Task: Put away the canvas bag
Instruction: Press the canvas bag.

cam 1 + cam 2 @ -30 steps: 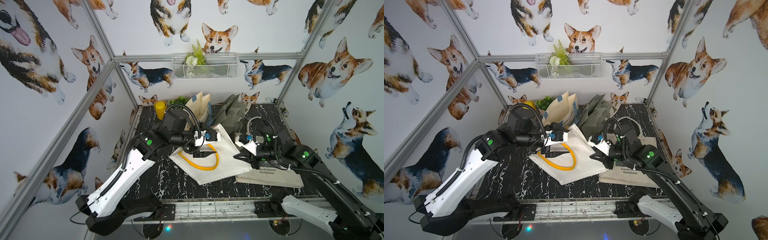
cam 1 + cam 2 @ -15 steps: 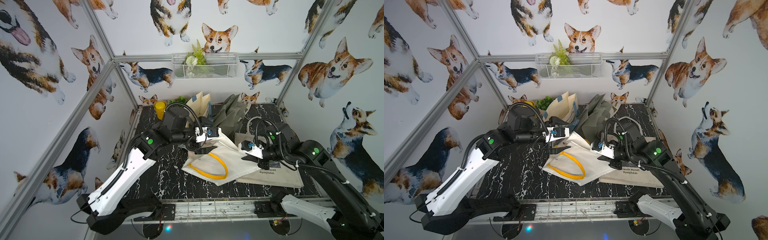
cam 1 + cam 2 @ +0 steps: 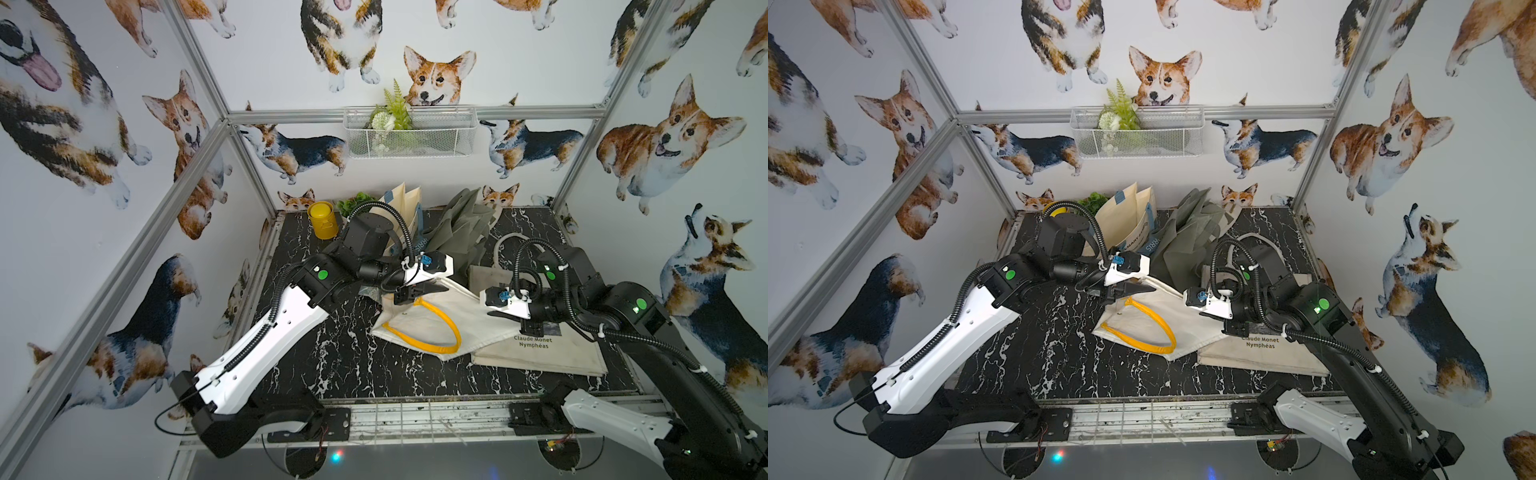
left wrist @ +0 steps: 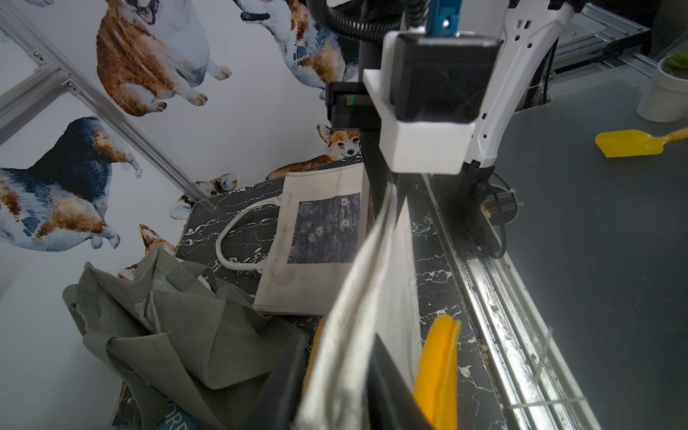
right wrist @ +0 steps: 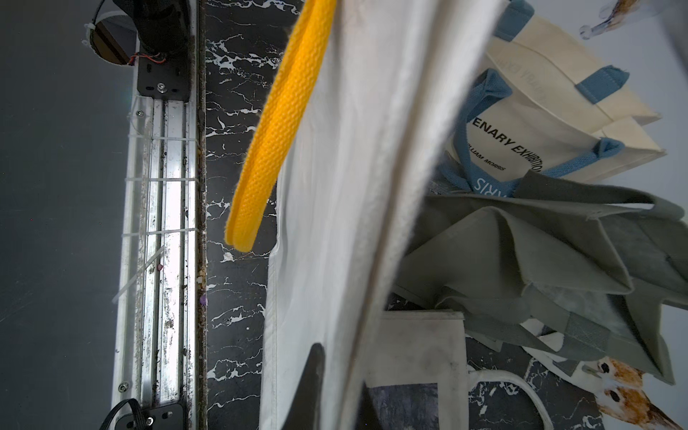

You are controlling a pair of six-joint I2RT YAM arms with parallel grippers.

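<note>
Within left gripper (image 3: 409, 296), canvas bag (image 3: 415, 337) edge

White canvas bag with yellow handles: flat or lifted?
Partly lifted: left gripper and right gripper pinch the white canvas bag; its lower part lies on the black marbled table.

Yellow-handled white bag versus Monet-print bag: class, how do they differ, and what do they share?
The yellow-handled white bag is lifted along one edge by the left gripper and right gripper; the Monet-print bag lies flat. The white bag's handles are yellow, the Monet-print bag's white. The white bag shows no print; the Monet-print bag bears a painting and lettering. Both are pale canvas totes.
</note>
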